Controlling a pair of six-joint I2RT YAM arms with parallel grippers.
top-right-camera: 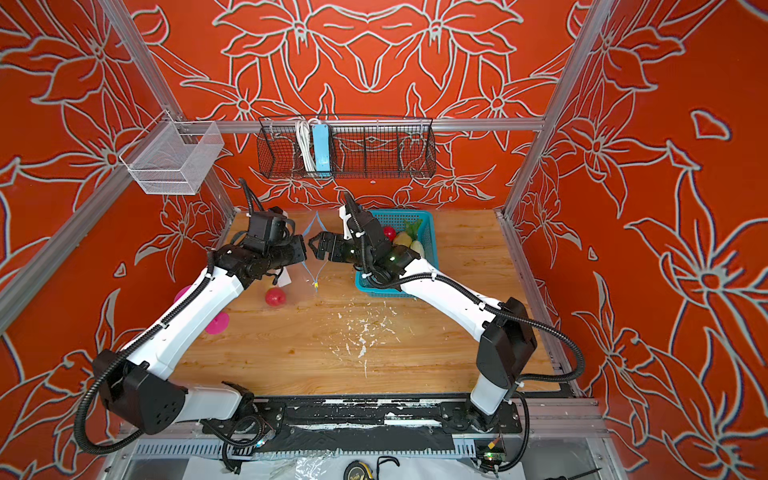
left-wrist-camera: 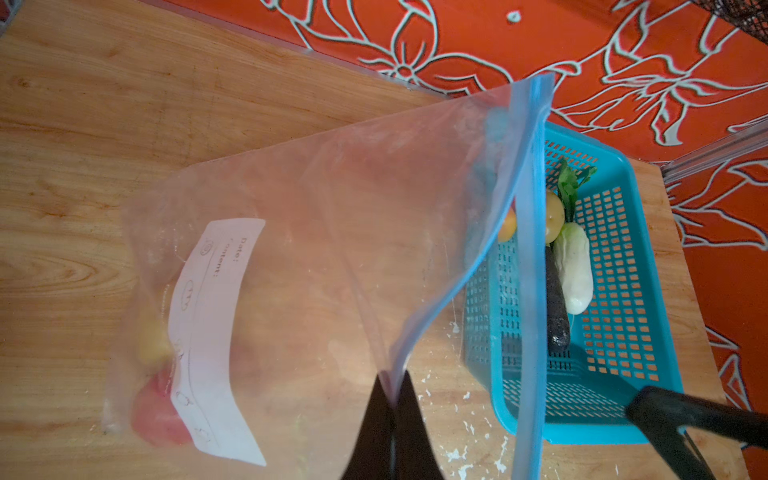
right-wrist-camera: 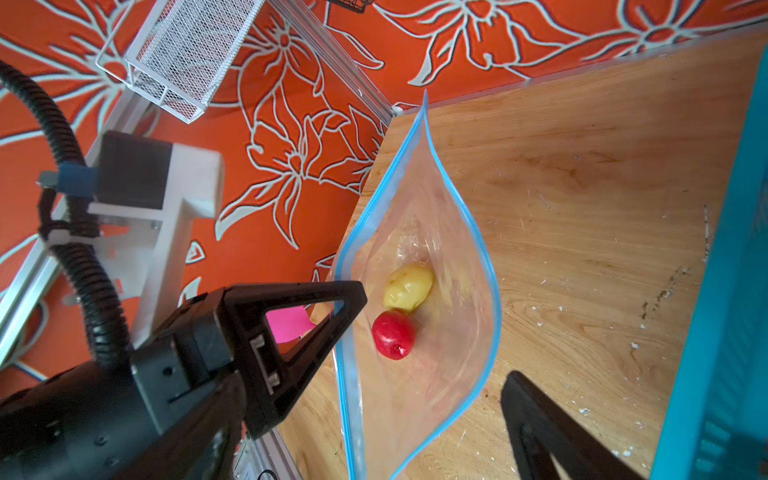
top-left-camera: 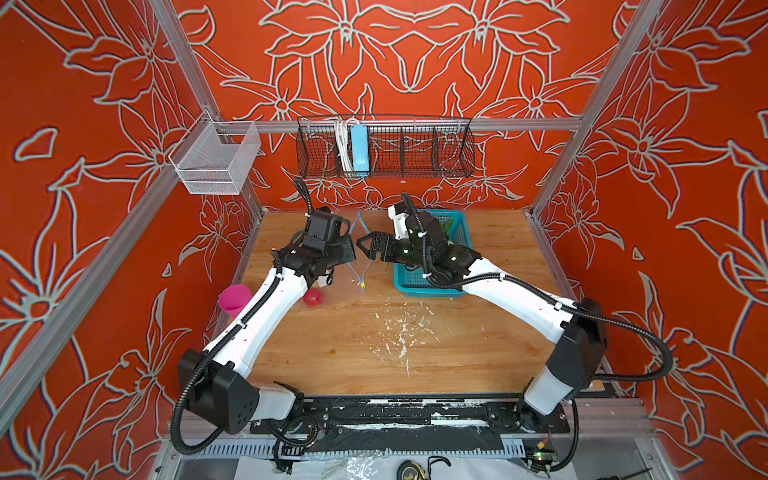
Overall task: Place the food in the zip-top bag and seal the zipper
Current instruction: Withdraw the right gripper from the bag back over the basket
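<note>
The clear zip-top bag (left-wrist-camera: 311, 249) lies left of centre with its mouth held up and spread open. Its blue zipper (right-wrist-camera: 469, 216) rings the opening, and the yellowish slider (top-left-camera: 363, 285) sits at the near end. Inside lie a red apple (right-wrist-camera: 393, 334) and a tan potato (right-wrist-camera: 408, 287). My left gripper (left-wrist-camera: 392, 380) is shut on the left lip of the bag's mouth. My right gripper (top-left-camera: 365, 248) hangs open and empty just right of the mouth. The teal basket (left-wrist-camera: 648, 249) holds a white radish (left-wrist-camera: 575, 270), a dark eggplant (left-wrist-camera: 557, 299) and a yellow fruit (left-wrist-camera: 555, 216).
A pink cup (top-left-camera: 235, 300) stands at the table's left edge beside the left arm. White flecks (top-left-camera: 399, 328) dot the middle of the wooden table. A black wire basket (top-left-camera: 386, 147) hangs on the back rail and a white mesh bin (top-left-camera: 216, 160) on the left rail.
</note>
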